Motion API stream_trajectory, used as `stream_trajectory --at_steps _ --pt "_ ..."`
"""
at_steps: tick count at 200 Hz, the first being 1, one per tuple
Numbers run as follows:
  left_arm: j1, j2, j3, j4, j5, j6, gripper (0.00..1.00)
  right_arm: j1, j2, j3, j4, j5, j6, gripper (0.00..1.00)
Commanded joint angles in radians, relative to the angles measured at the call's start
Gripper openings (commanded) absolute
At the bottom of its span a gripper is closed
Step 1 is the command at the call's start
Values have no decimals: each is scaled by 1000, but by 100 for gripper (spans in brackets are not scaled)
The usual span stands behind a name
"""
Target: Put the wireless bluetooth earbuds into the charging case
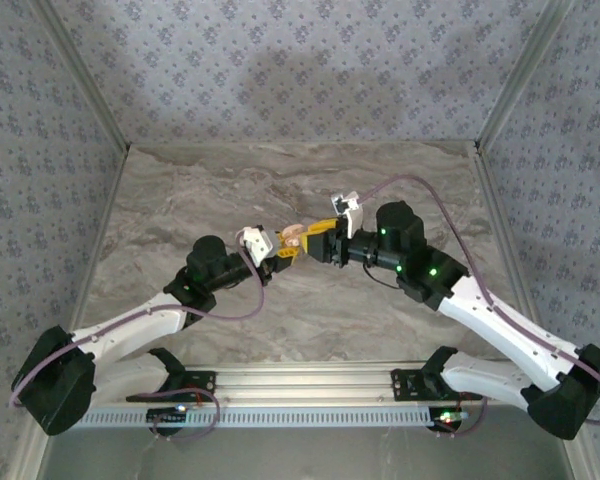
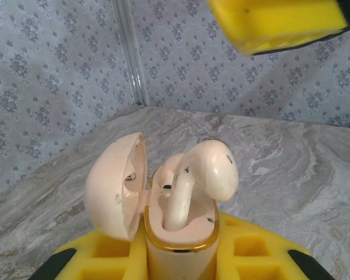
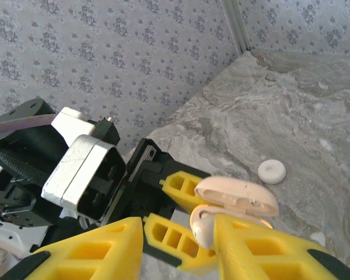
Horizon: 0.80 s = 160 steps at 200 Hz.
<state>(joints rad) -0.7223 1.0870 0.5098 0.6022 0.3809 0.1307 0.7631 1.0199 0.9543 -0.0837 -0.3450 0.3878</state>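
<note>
**Desk:** Where is the case right now?

**Operator:** Over the middle of the table [image 1: 180, 200], where my two arms meet nose to nose. My left gripper [image 1: 284, 251] is pinching the case [image 2: 181, 254] by its lower body between the yellow fingers [image 2: 254, 254]. It stands upright, with the lid [image 2: 114, 186] swung open to the left in the left wrist view.

**Desk:** And the earbud?

**Operator:** One earbud [image 2: 216, 169] stands in the mouth of the case. Its stem is down in the well and its rounded head pokes up above the rim, leaning right. There is a second pale curve behind it, but I cannot tell what that is.

**Desk:** What about the right side?

**Operator:** My right gripper [image 1: 316, 243] sits just right of the case, facing it. From its own wrist camera I see the fingers parted with a gap between them and nothing pinched. In the left wrist view one right finger [image 2: 277, 20] hangs above the earbud, clear of it.

**Desk:** Anything else on the table?

**Operator:** A small round cream disc [image 3: 272, 171] lies flat on the marble, beyond the case in the right wrist view and apart from both grippers.
</note>
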Motion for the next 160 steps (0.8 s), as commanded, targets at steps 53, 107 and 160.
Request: stream_trajectory --at_steps 53,107,160 --pt "-8 -27 20 24 -4 7 12 -7 -3 -68 31 -50 145 29" --pt "-8 -21 21 24 -5 4 12 -7 39 -62 76 -81 154 23" --pt "-8 -18 26 24 -5 3 12 -10 61 -60 97 -90 150 20"
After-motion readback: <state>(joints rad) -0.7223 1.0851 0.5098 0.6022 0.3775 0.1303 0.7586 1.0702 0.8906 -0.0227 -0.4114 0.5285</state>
